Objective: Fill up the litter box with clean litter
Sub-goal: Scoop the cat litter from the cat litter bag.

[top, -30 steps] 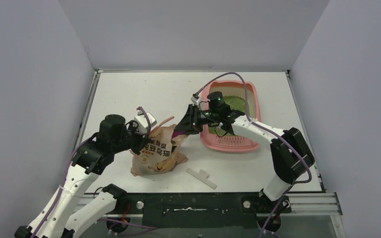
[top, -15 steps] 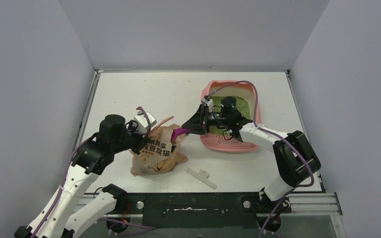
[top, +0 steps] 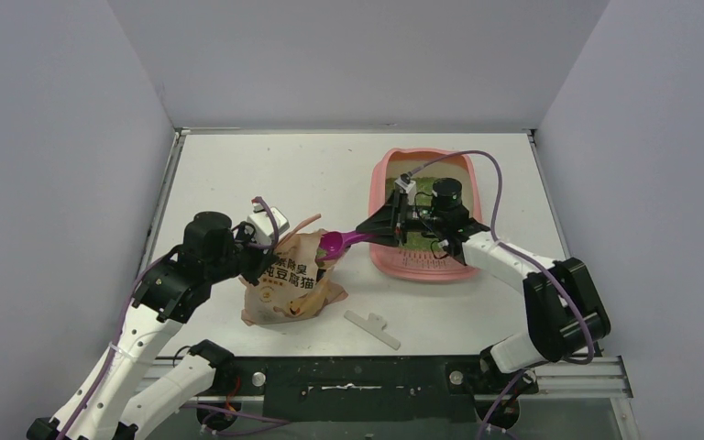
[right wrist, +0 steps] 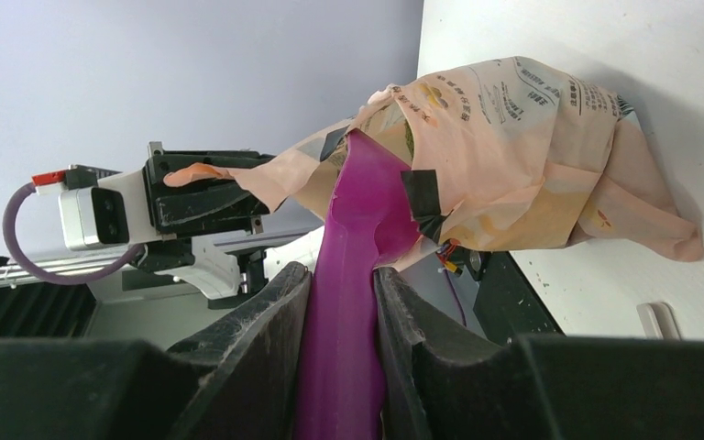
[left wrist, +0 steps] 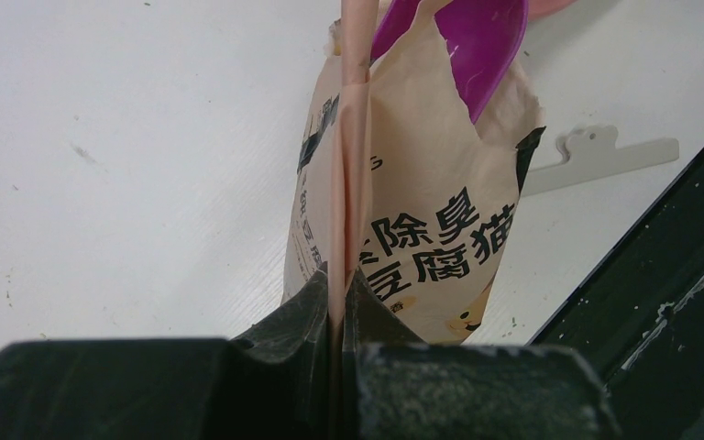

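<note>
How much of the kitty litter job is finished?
Partly done: some green litter already lies in the pink litter box. Right now the left hand pinches the bag open while the right hand holds the purple scoop at the bag's mouth. Left to do: lift out a scoopful, tip it into the box, probably more scoops.

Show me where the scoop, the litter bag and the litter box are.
scoop (top: 334, 243), top external view, on its bowl.
litter bag (top: 286, 278), top external view, on its printed front.
litter box (top: 419, 272), top external view, on its near rim.
</note>
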Robot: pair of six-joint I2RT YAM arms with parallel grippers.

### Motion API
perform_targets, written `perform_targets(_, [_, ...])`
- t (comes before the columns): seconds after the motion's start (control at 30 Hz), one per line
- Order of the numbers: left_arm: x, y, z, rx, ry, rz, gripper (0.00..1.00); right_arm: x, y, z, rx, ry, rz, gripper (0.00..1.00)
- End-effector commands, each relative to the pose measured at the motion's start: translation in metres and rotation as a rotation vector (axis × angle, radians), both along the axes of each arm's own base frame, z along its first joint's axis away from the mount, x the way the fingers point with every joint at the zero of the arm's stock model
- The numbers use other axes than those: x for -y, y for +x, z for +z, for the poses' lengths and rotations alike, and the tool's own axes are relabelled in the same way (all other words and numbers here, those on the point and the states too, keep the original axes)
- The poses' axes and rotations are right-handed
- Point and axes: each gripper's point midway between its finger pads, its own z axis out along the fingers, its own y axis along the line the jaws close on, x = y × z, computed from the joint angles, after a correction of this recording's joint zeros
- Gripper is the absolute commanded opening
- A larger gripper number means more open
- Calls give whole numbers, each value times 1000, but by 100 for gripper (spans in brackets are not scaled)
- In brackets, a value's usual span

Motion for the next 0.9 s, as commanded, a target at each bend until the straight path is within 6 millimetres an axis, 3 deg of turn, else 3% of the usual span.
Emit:
perform_targets(0.0, [17,13,56,174,-137,-25,0,12,-9,22,91,37,25,0])
perform_targets(0.53, [19,13,58,172,-142,-30,0,22,-10,16,101,-10,19,0])
perform_targets(0.73, [20,14,58,173,-141,-28,0,-14,-12,23,78,101,8,0])
perform_targets(0.87, [18,13,59,174,-132,-28,0,8,-4,21,57,153,-57,0])
